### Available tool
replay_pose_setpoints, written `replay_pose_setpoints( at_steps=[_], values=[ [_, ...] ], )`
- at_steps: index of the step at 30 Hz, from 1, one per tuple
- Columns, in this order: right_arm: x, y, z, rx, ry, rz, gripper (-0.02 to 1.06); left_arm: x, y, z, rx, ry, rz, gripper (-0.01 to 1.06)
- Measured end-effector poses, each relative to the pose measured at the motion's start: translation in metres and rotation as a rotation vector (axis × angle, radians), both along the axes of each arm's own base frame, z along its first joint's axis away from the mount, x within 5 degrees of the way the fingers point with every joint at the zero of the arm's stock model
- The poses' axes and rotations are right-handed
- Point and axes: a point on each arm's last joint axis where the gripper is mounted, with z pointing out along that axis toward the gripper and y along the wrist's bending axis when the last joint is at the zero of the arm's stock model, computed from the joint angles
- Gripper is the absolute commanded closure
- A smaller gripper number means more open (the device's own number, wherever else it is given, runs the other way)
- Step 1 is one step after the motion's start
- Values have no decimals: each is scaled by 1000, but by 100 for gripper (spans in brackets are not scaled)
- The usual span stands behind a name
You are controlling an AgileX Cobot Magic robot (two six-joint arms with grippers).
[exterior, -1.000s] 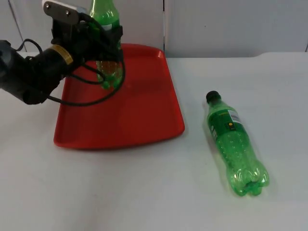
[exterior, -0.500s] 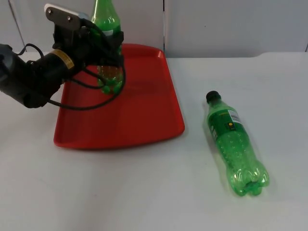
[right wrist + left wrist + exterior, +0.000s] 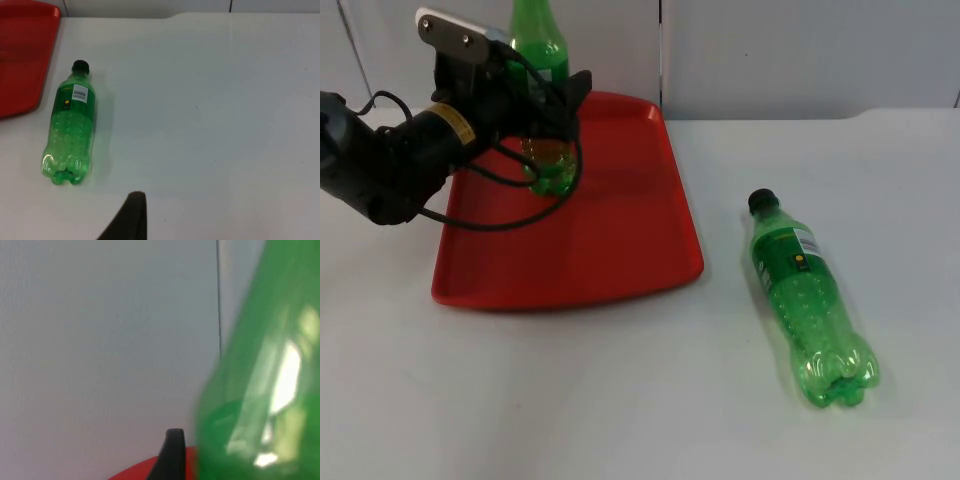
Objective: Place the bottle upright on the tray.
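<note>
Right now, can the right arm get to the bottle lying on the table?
Probably yes. The lying green bottle rests alone on the white table, beside the red tray, with nothing between it and the right claw.

Upright bottle blocks tray far end; near half free. 2nd bottle lies on table right of tray.

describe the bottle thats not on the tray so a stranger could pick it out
On the white table, look to the side of the red plastic tray away from the left arm. The green plastic bottle with a black cap lies on its side there, untouched, whereas the other green bottle stands on the tray at the left gripper.
</note>
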Motion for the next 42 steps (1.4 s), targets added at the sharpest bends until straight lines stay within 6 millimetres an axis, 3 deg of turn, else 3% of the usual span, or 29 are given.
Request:
replay_pose_setpoints(
  at_steps=[8,11,12,14,21,27,36,42],
  values=[
    [0,0,0,0,0,0,0,0,-1,0,-3,-4,-9,28],
    [0,0,0,0,0,0,0,-1,-1,1,-6,-6,-11,14],
    [0,0,0,0,0,0,0,-1,-1,1,-5,-6,-13,14],
    [0,0,0,0,0,0,0,-1,-1,1,-5,-6,-13,0],
    [0,0,0,0,0,0,0,-2,-3,-2,53,28,-43,0],
    [0,0,0,0,0,0,0,-2,-5,10,100,154,-89,0],
    [0,0,0,0,0,0,0,-4,24,19,98,269,-143,0],
    [0,0,0,0,0,0,0,-6,32,17,105,303,-160,0]
  ],
)
